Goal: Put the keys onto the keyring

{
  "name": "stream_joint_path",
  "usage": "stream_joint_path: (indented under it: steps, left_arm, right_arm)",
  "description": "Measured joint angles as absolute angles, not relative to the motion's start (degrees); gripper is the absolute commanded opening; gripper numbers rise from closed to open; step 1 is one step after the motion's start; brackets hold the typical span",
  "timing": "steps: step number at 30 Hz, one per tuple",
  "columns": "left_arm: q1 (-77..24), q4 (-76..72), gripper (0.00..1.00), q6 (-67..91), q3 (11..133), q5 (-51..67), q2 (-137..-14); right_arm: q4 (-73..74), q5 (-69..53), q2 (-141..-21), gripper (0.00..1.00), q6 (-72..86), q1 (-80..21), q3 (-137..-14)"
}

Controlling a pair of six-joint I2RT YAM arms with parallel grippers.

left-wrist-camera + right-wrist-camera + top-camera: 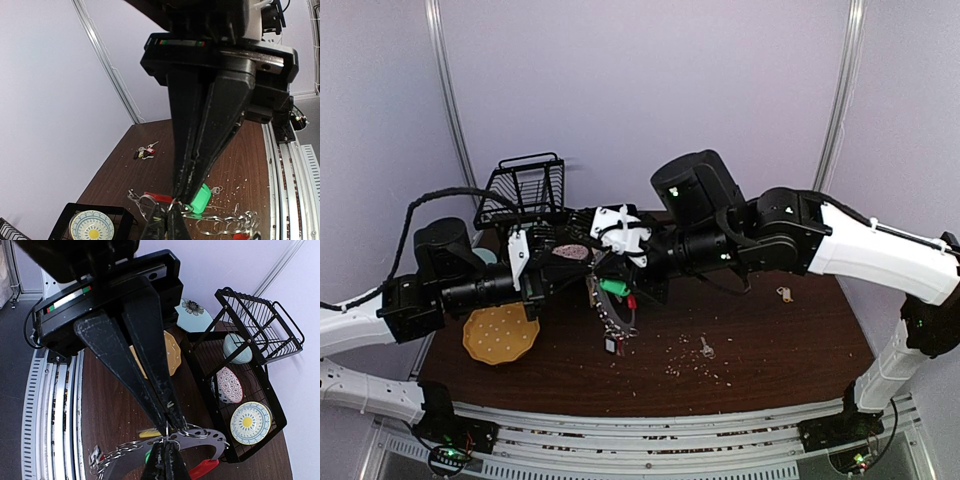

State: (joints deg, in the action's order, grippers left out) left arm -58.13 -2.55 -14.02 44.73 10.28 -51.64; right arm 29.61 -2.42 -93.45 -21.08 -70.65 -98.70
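1. The keyring (616, 312) hangs in the air over the middle of the surface (790, 350). Its chain (225, 222) dangles below, and a green tag (202, 197) sits up near the top.
2. The left gripper (169, 423) and right gripper (181, 195) meet tip to tip above it. Both are closed, nipping the keyring at nearly the same spot. The tips crowd it, so I can't quite make out which loop each one has.
3. The keys (706, 348) not on it lie loose on the surface to the right. One is among crumbs (685, 365) and others are well apart, further right.
4. With two grippers on one small ring, a pull out of step could twist it free and drop the bunch. It could also knock the tips together.
5. The loose chain could swing and catch on a finger, or drag through the crumbs if lowered.
6. The left side is tight. The rack (525, 190) stands just behind the left arm, and a plate (500, 335) lies beside it.
7. The right half and the front of the surface are open, so that is where I'd expect any reach for a key to go.
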Motion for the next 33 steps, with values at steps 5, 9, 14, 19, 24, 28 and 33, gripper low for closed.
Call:
stream_joint_path:
  steps: [5, 9, 14, 19, 24, 28, 33]
  left_arm:
    - [-58.13, -4.89, 0.0, -13.1, 42.19, 10.66, -50.24]
    - [-58.13, -9.26, 0.0, -11.46, 38.24, 13.56, -47.53]
    - [-58.08, -13.74, 0.0, -10.0, 36.62, 15.86, -46.41]
    - [-58.08, -16.45, 0.0, -9.5, 36.14, 15.9, -45.65]
    - [-58.08, -16.91, 0.0, -9.54, 35.86, 13.89, -45.28]
    - [-58.08, -17.8, 0.0, -9.47, 35.22, 12.56, -45.17]
    - [-58.08, -19.62, 0.0, -8.45, 34.33, 10.96, -44.82]
  right_arm:
    - [24.75, -5.98, -91.05, 0.19, -20.73, -69.8, -92.68]
    - [17.5, -13.67, -87.18, 0.24, -18.63, -66.78, -82.98]
    - [8.67, -20.45, -86.56, 0.3, -15.4, -65.28, -77.54]
    - [4.03, -23.53, -86.5, 0.3, -13.67, -65.32, -76.53]
    - [3.38, -21.91, -84.05, 0.3, -12.99, -65.19, -74.67]
    - [1.76, -21.39, -80.6, 0.29, -11.07, -65.17, -73.06]
    - [-7.22, -23.31, -79.4, 0.37, -5.82, -65.28, -69.49]
